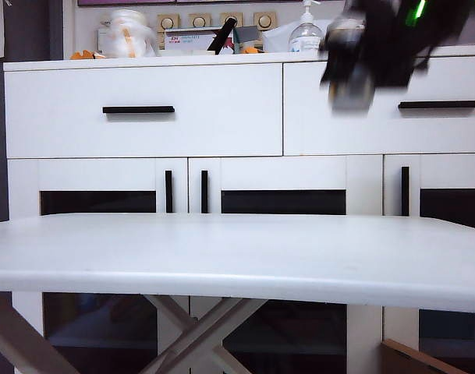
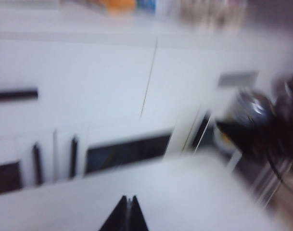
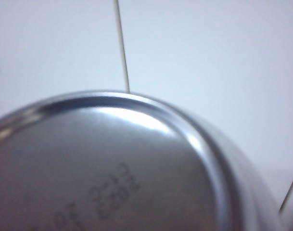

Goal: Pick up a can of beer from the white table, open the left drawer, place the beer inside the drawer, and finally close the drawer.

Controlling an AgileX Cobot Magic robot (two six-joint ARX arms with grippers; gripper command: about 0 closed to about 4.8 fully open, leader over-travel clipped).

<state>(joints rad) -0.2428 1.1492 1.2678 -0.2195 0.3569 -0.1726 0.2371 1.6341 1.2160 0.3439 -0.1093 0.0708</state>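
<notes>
The can of beer hangs blurred in the air in front of the cabinet's upper right, with my right gripper shut on it. In the right wrist view the can's silver base with a printed code fills the lower part of the picture and hides the fingers. The left drawer is closed, its black bar handle level. My left gripper is shut with nothing in it, high over the white table. That view also shows the left drawer and the can. The white table spans the foreground.
The right drawer is closed behind the right arm. Glass-panelled doors with vertical black handles sit below the drawers. A pump bottle, a jar and boxes stand on the cabinet top. A cardboard edge shows at the lower right.
</notes>
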